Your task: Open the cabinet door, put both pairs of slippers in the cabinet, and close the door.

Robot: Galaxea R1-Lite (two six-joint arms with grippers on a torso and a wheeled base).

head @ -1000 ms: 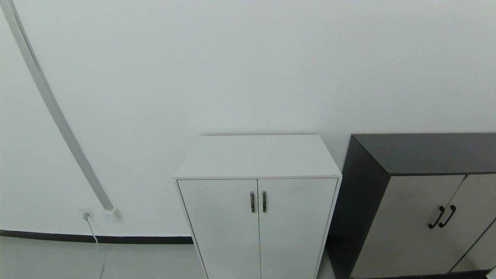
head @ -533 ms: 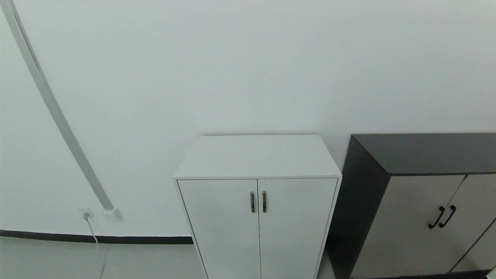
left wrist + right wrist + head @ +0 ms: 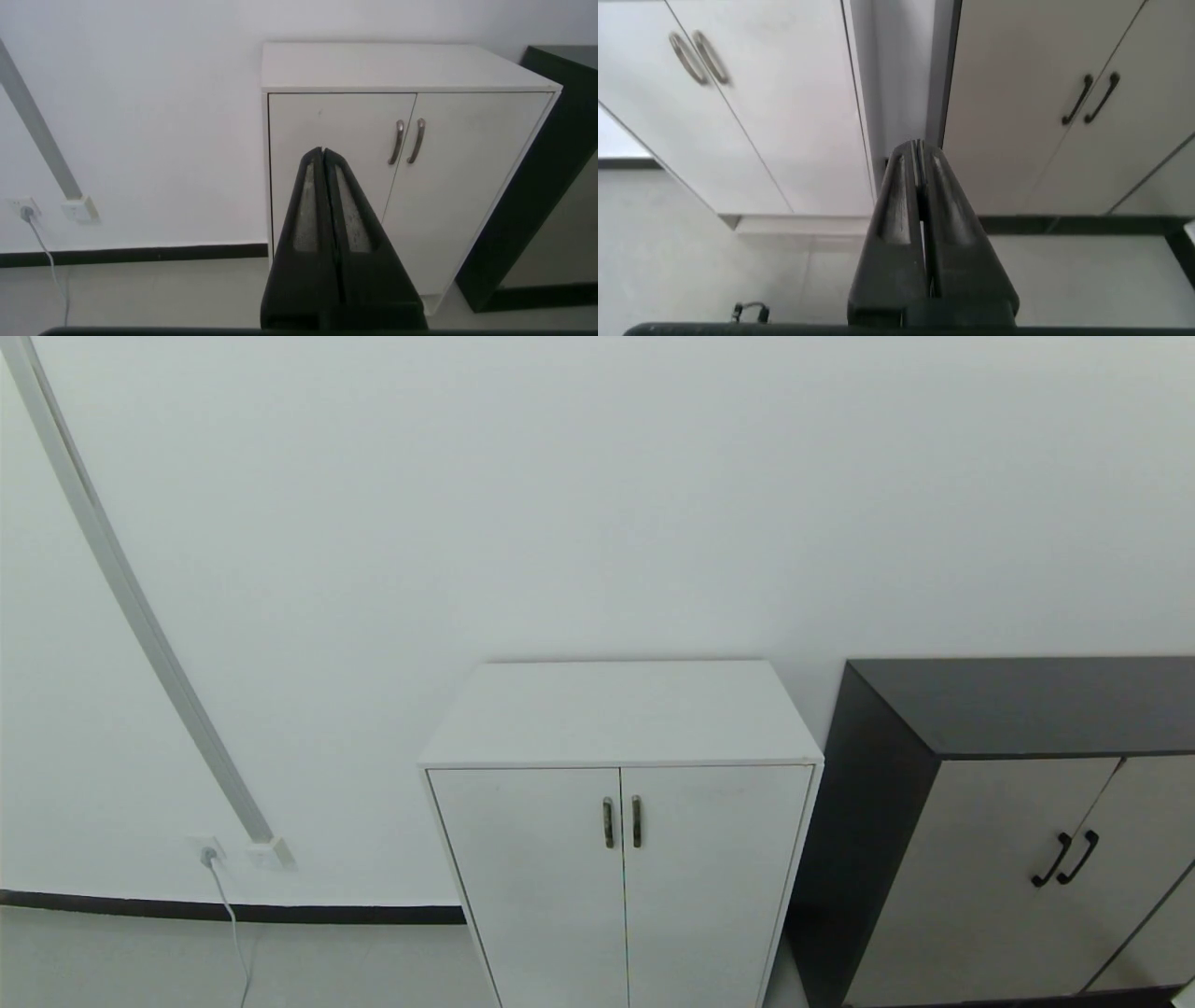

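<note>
A white two-door cabinet stands against the wall with both doors closed; two dark metal handles meet at its centre seam. The left wrist view has the same cabinet ahead, with my left gripper shut and empty, some way short of the left door. My right gripper is also shut and empty, held low over the floor before the gap between the white cabinet and the dark one.
A black cabinet with grey doors and black handles stands right beside the white one. A wall socket with a trailing cable and a slanted cable duct are to the left. A small black object lies on the floor before the white cabinet.
</note>
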